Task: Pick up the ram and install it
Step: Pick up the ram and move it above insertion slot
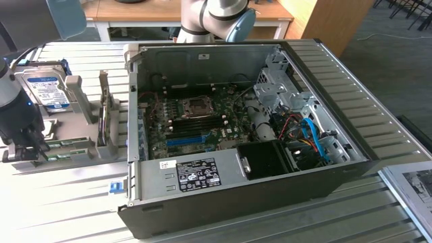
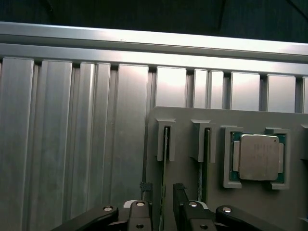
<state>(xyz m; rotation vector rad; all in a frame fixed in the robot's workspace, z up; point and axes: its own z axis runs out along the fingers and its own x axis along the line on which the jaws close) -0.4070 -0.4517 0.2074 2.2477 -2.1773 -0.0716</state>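
Two thin green ram sticks stand on edge in slots of a grey fixture plate (image 2: 187, 120). My gripper (image 2: 162, 208) is open and low over that plate, with one black finger on each side of the nearer ram (image 2: 165, 159); I see a small gap at both sides. The second ram (image 2: 206, 159) stands in the neighbouring slot. In the exterior view, the gripper (image 1: 28, 149) hangs at the left edge, at the end of the green ram strips (image 1: 68, 153). The motherboard (image 1: 196, 126) lies inside the open computer case (image 1: 223, 187).
A processor chip (image 2: 259, 156) sits in a holder beside the ram slots. A hard drive with a blue-white label (image 1: 46, 91) and upright grey holders (image 1: 104, 114) stand on the fixture. The ribbed metal table (image 1: 68, 202) carries everything. A blue slot (image 1: 183, 140) marks the motherboard.
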